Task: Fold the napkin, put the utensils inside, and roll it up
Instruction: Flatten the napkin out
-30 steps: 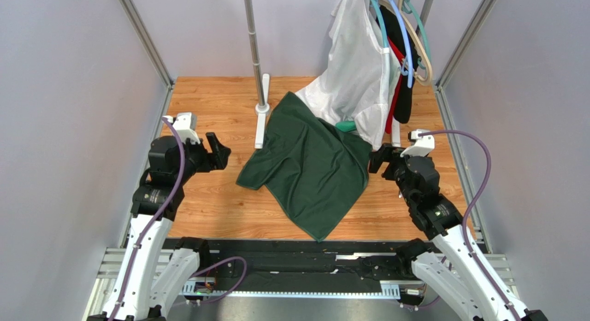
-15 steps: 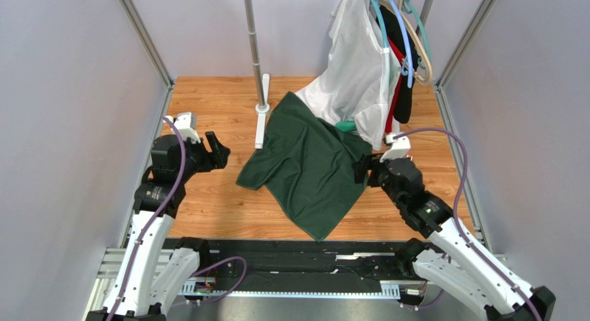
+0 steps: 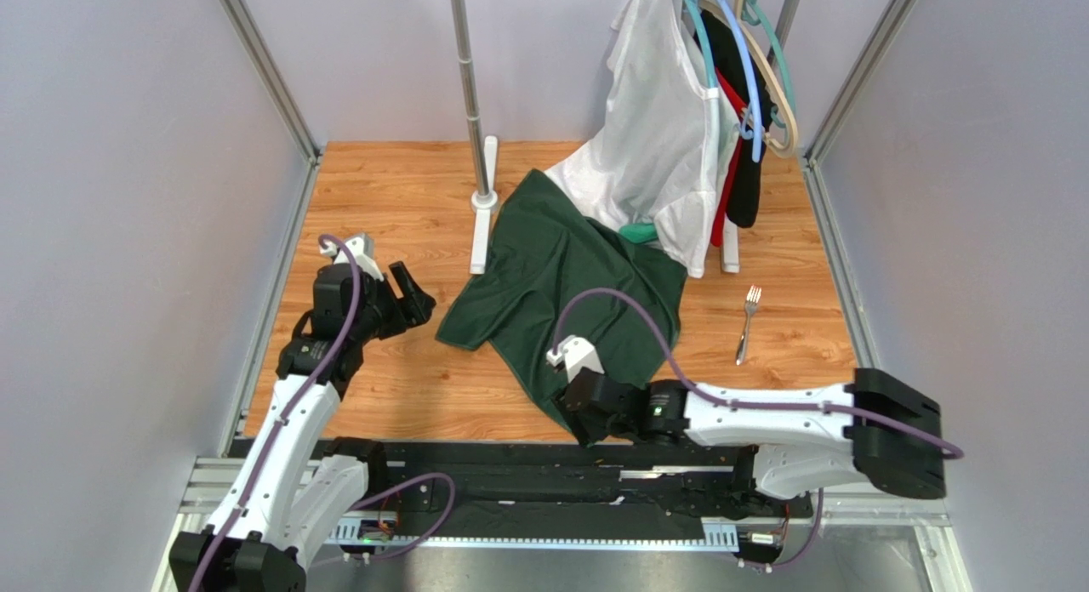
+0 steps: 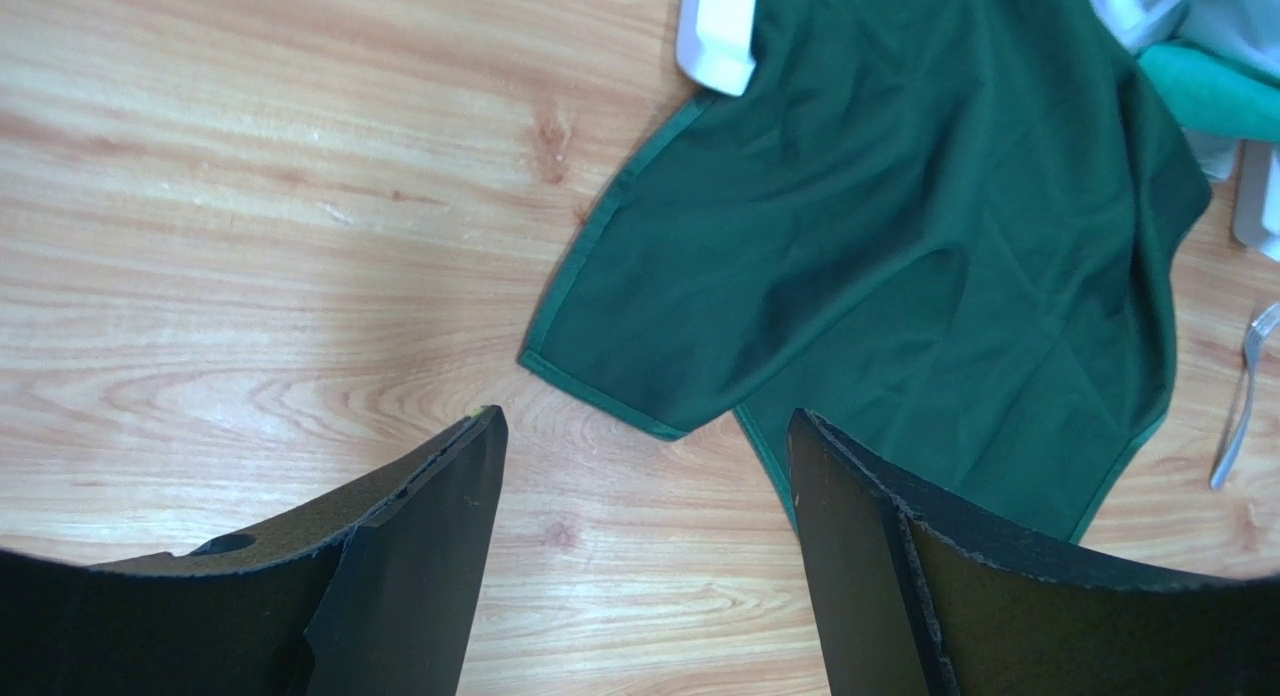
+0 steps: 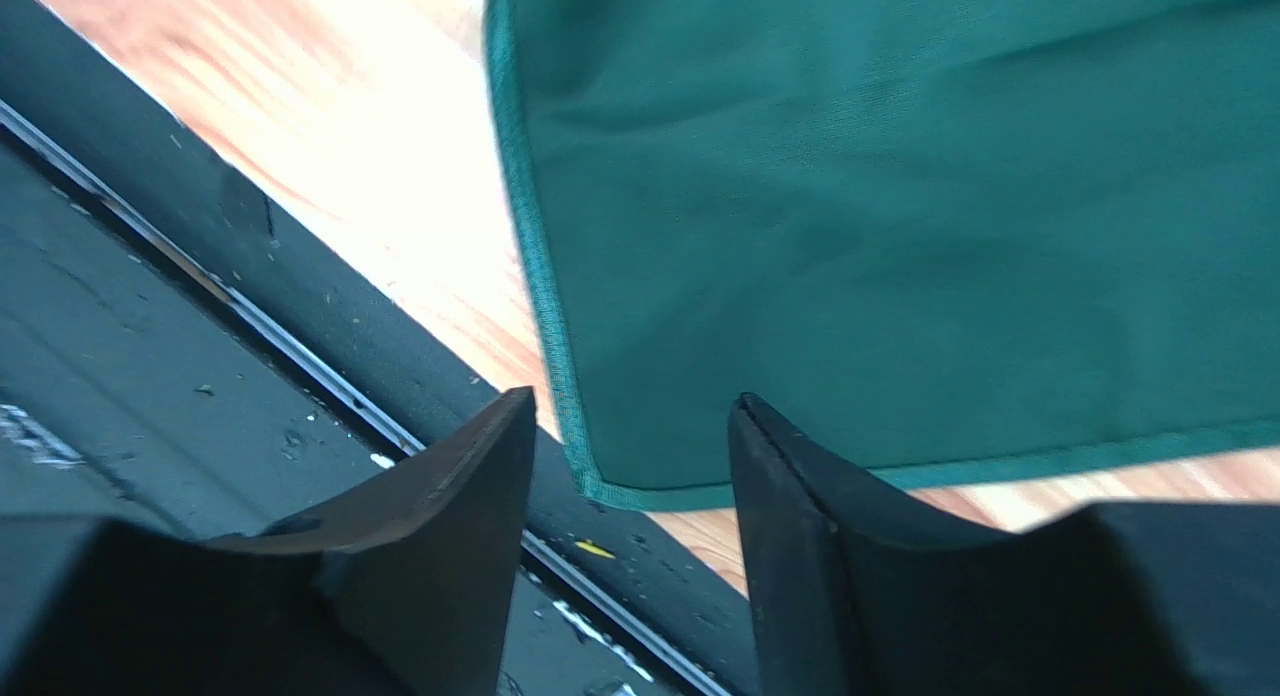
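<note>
Top external view: the napkin lies unfolded on the desk, the fork at its 3 o'clock, so every step is left. The left gripper gapes empty at 9 o'clock, and the right gripper straddles the 6 o'clock corner, unclamped.

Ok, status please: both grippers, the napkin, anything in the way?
Left gripper open, empty, beside napkin left corner. Right gripper open over near corner. Not folded yet; fork lies apart, right of it. White garment overlaps far corner.
</note>
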`<act>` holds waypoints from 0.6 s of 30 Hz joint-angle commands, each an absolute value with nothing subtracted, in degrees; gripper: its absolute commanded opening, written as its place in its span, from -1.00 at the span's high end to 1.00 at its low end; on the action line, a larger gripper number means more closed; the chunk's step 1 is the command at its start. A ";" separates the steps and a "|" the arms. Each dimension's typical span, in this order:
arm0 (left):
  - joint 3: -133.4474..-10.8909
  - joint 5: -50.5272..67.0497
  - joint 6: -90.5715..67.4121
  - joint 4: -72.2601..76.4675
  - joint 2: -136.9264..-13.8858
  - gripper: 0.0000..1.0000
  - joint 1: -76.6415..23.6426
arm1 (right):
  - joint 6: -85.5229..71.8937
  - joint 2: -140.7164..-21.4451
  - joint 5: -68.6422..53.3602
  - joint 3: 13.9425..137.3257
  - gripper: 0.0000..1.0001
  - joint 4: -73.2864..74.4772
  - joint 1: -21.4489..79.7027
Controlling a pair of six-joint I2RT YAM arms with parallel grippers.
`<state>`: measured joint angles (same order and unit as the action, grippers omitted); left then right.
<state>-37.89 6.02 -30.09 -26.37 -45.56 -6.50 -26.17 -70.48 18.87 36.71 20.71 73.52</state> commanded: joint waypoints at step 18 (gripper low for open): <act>-32.08 4.66 -34.01 -20.21 -53.25 -0.57 -7.03 | -26.80 -84.55 16.52 43.24 0.42 19.24 76.91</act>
